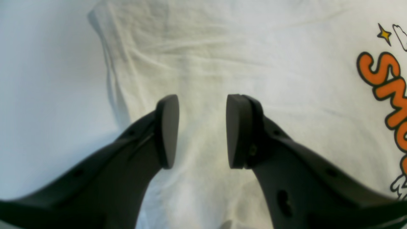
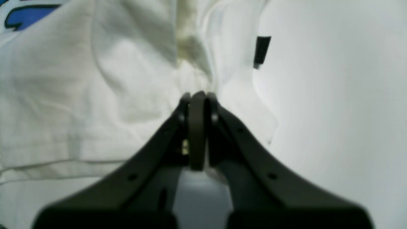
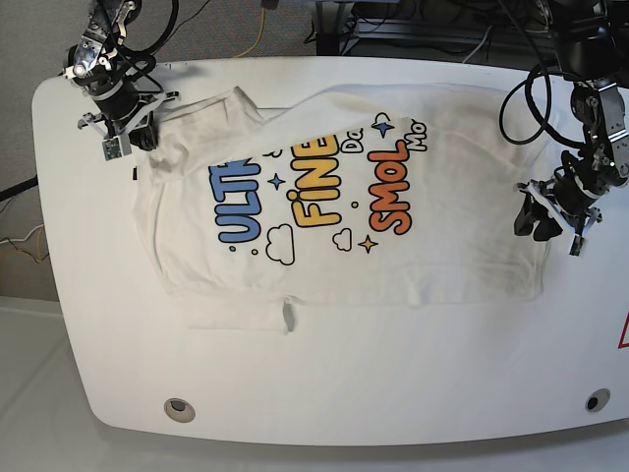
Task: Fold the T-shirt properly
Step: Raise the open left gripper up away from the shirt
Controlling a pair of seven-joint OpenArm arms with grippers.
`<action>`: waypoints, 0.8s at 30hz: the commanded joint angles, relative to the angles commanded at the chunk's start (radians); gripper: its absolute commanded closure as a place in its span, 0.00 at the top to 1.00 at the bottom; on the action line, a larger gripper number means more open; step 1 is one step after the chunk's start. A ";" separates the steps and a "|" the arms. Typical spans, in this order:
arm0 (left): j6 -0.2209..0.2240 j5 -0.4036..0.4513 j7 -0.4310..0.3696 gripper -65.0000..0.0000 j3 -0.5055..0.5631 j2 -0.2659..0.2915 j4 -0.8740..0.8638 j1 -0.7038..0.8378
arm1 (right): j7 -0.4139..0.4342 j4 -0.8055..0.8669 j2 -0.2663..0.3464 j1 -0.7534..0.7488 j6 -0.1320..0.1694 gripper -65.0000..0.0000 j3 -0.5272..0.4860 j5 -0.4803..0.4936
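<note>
Across the T-shirt (image 3: 334, 226) runs "FINE" and "SMOL".

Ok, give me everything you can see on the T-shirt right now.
The T-shirt is white, cotton-looking, spread print-up and wrinkled across the white table. Its print has blue, yellow and orange cartoon lettering with small stars and clouds. A small black tag shows at one edge. The right gripper is shut at the fabric near that edge; whether it pinches cloth is unclear. The left gripper is open above the opposite side.
</note>
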 joint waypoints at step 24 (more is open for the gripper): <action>0.115 0.000 0.038 0.35 0.000 -0.006 0.196 0.048 | -0.160 0.279 -0.032 0.130 0.000 0.28 -0.025 0.009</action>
